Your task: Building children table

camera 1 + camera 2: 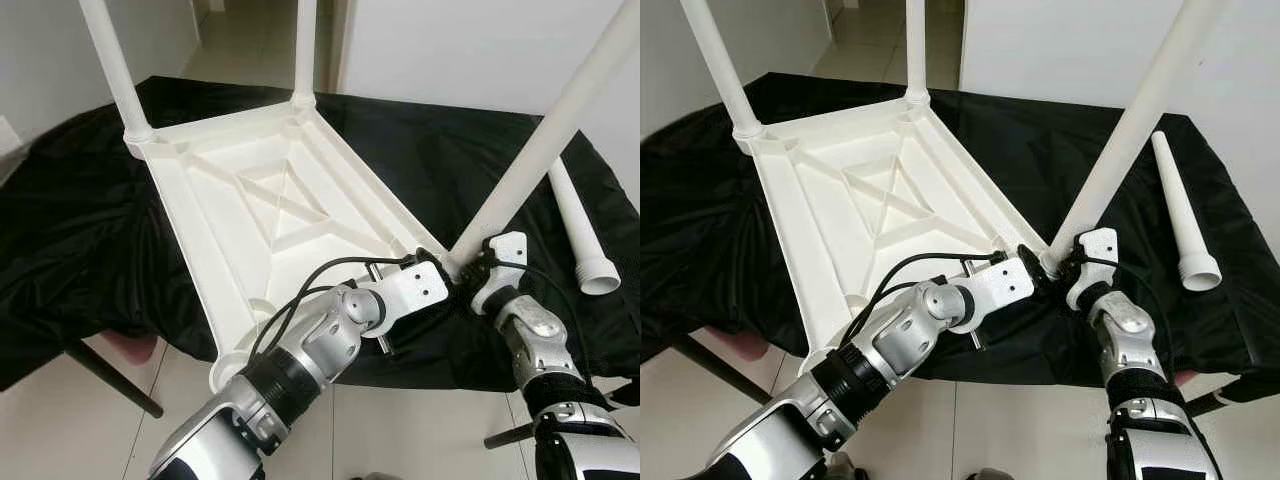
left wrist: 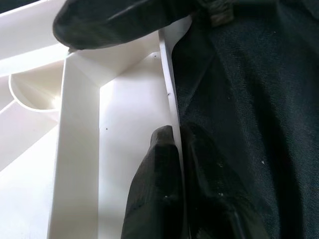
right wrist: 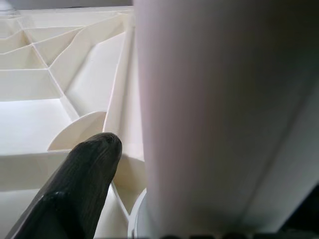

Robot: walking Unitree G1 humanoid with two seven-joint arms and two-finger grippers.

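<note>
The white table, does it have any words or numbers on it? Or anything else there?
None. No words, numbers or labels can be read on the table, its legs, the loose leg or the black cloth. The left pincer and right pincer carry no readable marks either.

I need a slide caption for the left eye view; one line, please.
Left gripper pinches the upturned white plastic tabletop's rim while right gripper seats a white leg at its corner.

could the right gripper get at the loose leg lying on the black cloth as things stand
Probably not right now: the right gripper is open around the third leg. The loose leg lies unobstructed on its right.
</note>
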